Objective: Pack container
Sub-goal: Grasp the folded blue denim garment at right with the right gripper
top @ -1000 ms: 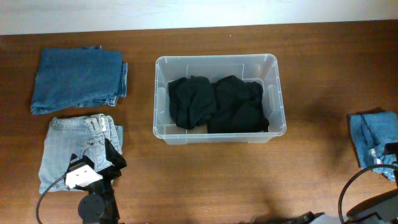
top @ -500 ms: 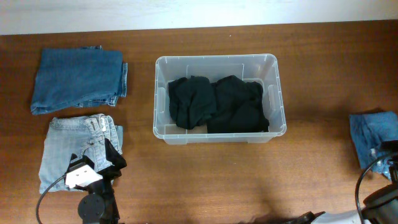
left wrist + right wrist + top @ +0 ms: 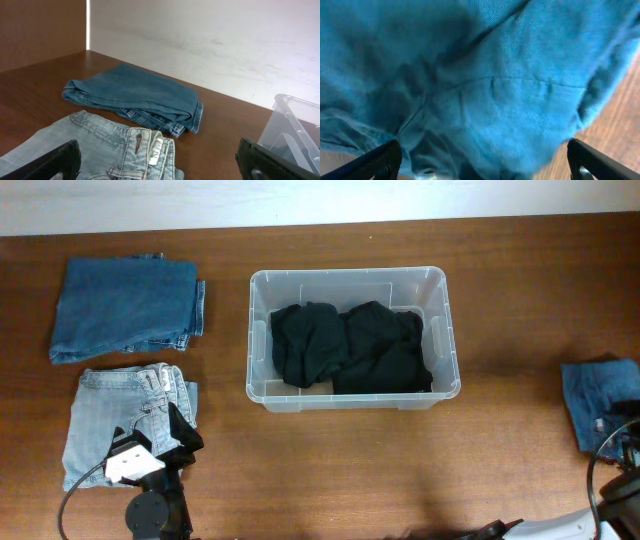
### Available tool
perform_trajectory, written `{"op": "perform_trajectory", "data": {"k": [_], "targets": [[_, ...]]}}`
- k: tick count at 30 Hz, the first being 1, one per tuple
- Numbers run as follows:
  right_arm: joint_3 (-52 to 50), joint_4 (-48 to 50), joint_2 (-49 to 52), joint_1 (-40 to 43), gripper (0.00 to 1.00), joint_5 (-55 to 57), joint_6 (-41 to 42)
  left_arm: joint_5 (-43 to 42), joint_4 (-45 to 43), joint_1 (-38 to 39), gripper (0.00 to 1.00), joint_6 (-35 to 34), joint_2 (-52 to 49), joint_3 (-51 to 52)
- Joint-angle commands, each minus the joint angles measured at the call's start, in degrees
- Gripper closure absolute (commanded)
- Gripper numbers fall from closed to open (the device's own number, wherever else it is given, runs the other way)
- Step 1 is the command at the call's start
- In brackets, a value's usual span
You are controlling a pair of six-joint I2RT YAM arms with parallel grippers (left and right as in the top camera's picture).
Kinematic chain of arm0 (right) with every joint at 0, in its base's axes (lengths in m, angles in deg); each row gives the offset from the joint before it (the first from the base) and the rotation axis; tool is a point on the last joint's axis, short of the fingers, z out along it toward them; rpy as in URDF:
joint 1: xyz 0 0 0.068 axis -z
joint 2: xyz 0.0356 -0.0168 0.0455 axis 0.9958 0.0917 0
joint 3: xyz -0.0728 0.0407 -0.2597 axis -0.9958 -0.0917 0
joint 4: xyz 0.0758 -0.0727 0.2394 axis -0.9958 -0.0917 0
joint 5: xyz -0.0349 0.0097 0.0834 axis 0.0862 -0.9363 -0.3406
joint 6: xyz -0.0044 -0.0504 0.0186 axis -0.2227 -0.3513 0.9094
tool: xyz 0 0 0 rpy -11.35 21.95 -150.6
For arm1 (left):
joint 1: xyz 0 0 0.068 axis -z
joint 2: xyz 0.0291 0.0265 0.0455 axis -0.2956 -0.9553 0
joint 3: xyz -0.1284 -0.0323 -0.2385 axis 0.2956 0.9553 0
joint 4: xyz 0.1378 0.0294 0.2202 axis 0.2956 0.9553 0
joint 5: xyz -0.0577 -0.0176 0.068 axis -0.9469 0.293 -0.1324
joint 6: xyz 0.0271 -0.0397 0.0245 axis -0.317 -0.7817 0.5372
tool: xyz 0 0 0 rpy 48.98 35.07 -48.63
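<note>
The clear plastic container (image 3: 348, 274) stands mid-table with two black garments (image 3: 345, 348) inside; its corner shows in the left wrist view (image 3: 295, 127). My left gripper (image 3: 176, 436) is open and empty, above the folded light blue jeans (image 3: 115, 420), which lie between its fingers (image 3: 160, 170) in the left wrist view (image 3: 100, 145). My right gripper (image 3: 626, 436) is at the table's right edge, open, with its fingers (image 3: 485, 167) spread close over the blue jeans (image 3: 598, 402), which fill the right wrist view (image 3: 495, 90).
Folded darker blue jeans (image 3: 125, 308) lie at the back left, behind the light pair, and also show in the left wrist view (image 3: 135, 97). A pale wall runs along the table's far edge. Black cables hang by both arms at the front.
My right arm and its cable have shifted toward the right edge, closer over the blue jeans. The left arm and the clothes have not moved.
</note>
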Motion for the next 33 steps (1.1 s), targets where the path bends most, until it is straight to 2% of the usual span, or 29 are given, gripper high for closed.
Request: {"op": "perform_trajectory", "data": {"k": [1, 16, 21, 23, 25, 30, 33], "targets": [[-0.37, 0.92, 1.68, 0.26, 0.02, -1.55, -0.52, 0.61, 0.28, -0.28, 0.01, -0.11, 0.35, 0.07], [-0.37, 5.77, 7.91, 0.13, 0.01, -3.56, 0.96, 0.61, 0.28, -0.28, 0.01, -0.11, 0.35, 0.07], [-0.35, 7.04, 7.91, 0.13, 0.16, -7.61, 0.74, 0.61, 0.28, -0.28, 0.01, -0.11, 0.35, 0.07], [-0.35, 7.06, 7.91, 0.13, 0.32, -7.74, 0.72, 0.61, 0.28, -0.28, 0.01, -0.11, 0.35, 0.07], [-0.35, 7.06, 7.91, 0.13, 0.39, -7.76, 0.72, 0.61, 0.28, -0.28, 0.01, -0.11, 0.35, 0.07], [-0.35, 7.13, 7.91, 0.13, 0.67, -9.29, 0.72, 0.61, 0.28, -0.28, 0.01, -0.11, 0.35, 0.07], [-0.31, 7.48, 7.91, 0.13, 0.74, -12.85, 0.74, 0.61, 0.28, -0.28, 0.01, -0.11, 0.35, 0.07]]}}
